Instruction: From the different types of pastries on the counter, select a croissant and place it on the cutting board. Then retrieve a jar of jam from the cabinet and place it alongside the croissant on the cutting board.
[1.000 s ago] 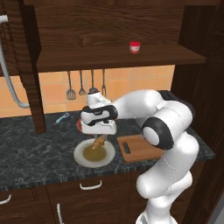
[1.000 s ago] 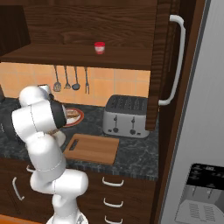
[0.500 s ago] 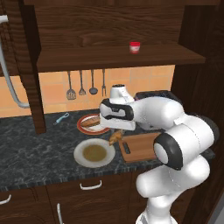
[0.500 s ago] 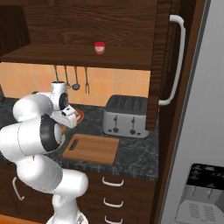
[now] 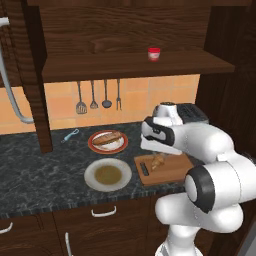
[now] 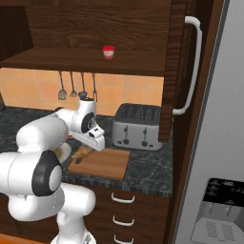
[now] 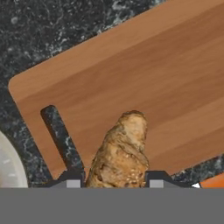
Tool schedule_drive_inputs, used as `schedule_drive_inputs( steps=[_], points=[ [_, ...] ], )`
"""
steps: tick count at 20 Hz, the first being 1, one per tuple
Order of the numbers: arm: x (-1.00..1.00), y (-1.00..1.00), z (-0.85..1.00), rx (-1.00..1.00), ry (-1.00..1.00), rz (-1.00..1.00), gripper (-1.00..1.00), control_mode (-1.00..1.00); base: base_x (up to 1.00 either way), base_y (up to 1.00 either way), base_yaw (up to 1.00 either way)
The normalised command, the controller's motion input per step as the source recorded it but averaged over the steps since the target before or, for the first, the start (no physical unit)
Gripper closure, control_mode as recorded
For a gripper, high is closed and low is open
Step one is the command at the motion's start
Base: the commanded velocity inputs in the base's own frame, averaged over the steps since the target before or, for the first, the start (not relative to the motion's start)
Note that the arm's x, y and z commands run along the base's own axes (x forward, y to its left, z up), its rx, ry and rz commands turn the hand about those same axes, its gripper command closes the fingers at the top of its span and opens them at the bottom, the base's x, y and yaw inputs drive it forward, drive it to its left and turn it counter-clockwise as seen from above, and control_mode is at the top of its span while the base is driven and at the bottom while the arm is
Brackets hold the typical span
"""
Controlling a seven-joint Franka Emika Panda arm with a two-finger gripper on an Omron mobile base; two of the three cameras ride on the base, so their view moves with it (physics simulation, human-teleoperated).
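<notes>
My gripper (image 5: 157, 156) is shut on the croissant (image 7: 121, 153), a stubby golden-brown pastry, and holds it just over the handle end of the wooden cutting board (image 7: 144, 87). The croissant (image 5: 158, 161) hangs below the hand above the board (image 5: 172, 172); from the other side the croissant (image 6: 84, 152) is at the board's (image 6: 107, 164) left end. The longer loaf-like pastry (image 5: 106, 139) lies on a red-rimmed plate (image 5: 120, 146). The red jar of jam (image 5: 154, 53) with a white band stands on the open cabinet shelf (image 5: 100, 70); the jar (image 6: 108, 52) is well above my hand.
A white plate (image 5: 93, 179) lies left of the board on the dark counter (image 5: 35, 175). A silver toaster (image 6: 137, 126) stands behind the board. Utensils (image 5: 92, 96) hang on the tiled wall. A fridge (image 6: 214, 143) fills the right side.
The arm has swung right from the white plate to the cutting board, carrying the croissant and lowering it over the board's handle end.
</notes>
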Motion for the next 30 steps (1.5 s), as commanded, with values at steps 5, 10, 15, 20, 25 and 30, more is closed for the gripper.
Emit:
schedule_drive_inputs(
  steps=[5,10,15,20,25,30],
  points=[
    [0.34,-0.07,-0.02,-0.01,0.01,0.00,1.00,-1.00,0.00,0.00,0.00],
    [0.45,0.00,-0.34,0.00,0.00,0.00,1.00,-1.00,0.00,0.00,0.00],
    [0.09,0.00,-0.19,0.00,0.00,0.00,1.00,-1.00,0.00,0.00,0.00],
    [0.04,0.00,-0.04,0.00,0.00,0.00,-1.00,-1.00,0.00,0.00,0.00],
    [0.00,-0.01,0.04,0.00,0.00,0.00,-1.00,-1.00,0.00,0.00,0.00],
    [-0.08,-0.10,0.67,-0.01,-0.12,0.08,-1.00,-1.00,0.00,0.00,0.00]
  ],
)
